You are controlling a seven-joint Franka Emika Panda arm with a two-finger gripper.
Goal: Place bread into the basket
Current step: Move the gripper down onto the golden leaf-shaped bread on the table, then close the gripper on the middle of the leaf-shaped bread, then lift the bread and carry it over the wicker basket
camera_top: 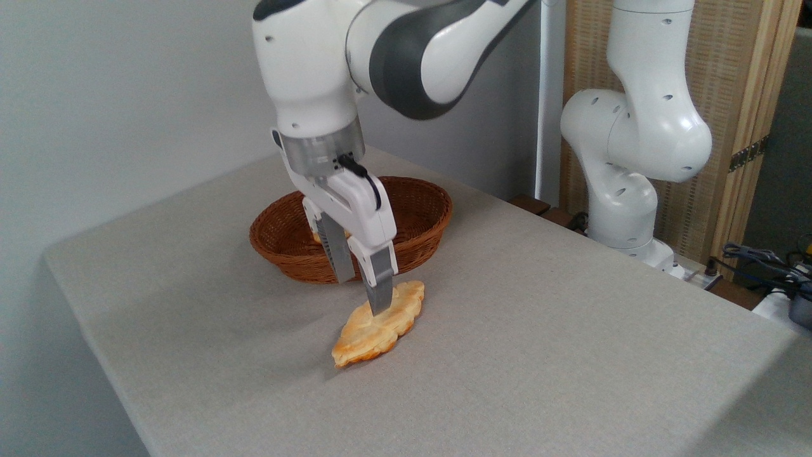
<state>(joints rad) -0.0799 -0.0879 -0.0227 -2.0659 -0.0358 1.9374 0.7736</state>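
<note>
Bread (379,325) is seen lying flat on the grey tabletop (545,355), near the middle of the only camera view. It is long and leaf-shaped, golden yellow, with a browned tip at the 7 o'clock end and the other end pointed toward 1 o'clock. The surface is bumpy.

The basket (419,222) is found at 11 o'clock from the bread, just beside it but not touching. It is made of reddish-brown woven wicker, with a thick rim. Something small and yellowish can be glimpsed inside, behind the arm, but what it is cannot be told.

The gripper (361,293) is pointed straight down from the white arm above. Its two fingers are spread apart, and nothing is held between them. One finger (380,295) is seen down at the top of the bread, at its 1 o'clock half; whether it is touching cannot be told. The other finger (335,251) is seen in front of the basket's near wall.

The white arm's base (625,209) is fixed at the tabletop's edge at 2 o'clock. Some cables (758,260) are seen at 3 o'clock, past the tabletop.
</note>
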